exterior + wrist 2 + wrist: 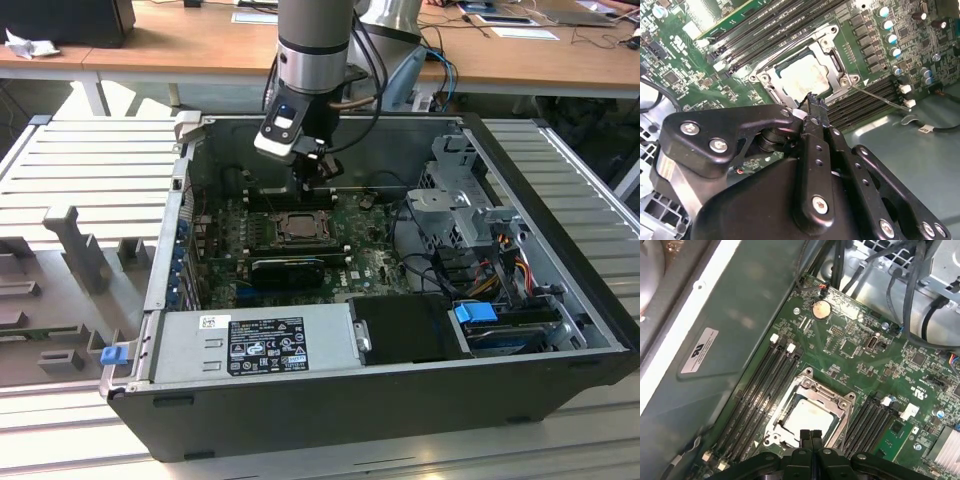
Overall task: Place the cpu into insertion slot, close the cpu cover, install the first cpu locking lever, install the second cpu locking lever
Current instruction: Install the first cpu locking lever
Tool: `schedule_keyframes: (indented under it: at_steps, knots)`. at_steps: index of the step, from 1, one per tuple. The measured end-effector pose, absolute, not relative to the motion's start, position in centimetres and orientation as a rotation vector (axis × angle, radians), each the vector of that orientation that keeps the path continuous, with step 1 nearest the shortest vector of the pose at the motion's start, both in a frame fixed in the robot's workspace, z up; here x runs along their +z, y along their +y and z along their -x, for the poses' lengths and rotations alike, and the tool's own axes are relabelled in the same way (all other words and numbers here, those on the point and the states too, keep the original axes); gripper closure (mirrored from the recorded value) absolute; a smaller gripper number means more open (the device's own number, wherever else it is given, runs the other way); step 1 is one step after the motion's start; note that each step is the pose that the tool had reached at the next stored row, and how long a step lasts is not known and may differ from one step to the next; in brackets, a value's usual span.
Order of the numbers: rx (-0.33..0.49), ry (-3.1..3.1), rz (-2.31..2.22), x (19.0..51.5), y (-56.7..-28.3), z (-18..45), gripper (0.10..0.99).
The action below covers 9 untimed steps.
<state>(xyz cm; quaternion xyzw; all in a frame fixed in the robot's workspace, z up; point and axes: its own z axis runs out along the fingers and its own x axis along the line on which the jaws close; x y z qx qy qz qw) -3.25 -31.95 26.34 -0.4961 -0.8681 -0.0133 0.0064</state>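
Observation:
The cpu [802, 75] lies in the insertion slot [298, 226], its pale silver top [810, 416] showing through the window of the cpu cover [807, 390]. The cover [837, 60] lies flat over the chip. One thin wire locking lever [880, 97] sticks out from a corner of the socket over the memory slots. A second wire lever [785, 47] runs along the cover's other side. My gripper [813, 101] hangs just above the socket's edge, shut with nothing between its fingers [805, 436]. In the exterior view the gripper [312, 185] is over the back of the motherboard.
Long black memory slots [767, 385] flank the socket on both sides. A black ribbed block [288, 268] sits in front of it. A power supply [250, 345], drive cage [460, 200] and cables [500, 260] fill the case's front and the exterior view's right.

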Motion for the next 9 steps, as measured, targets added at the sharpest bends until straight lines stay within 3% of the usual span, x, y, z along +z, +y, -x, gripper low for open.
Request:
schedule_keyframes:
  at_steps: [9]
  knots:
    - [-0.041, -2.779, 1.435, 26.34, -31.95, 3.25, 0.98]
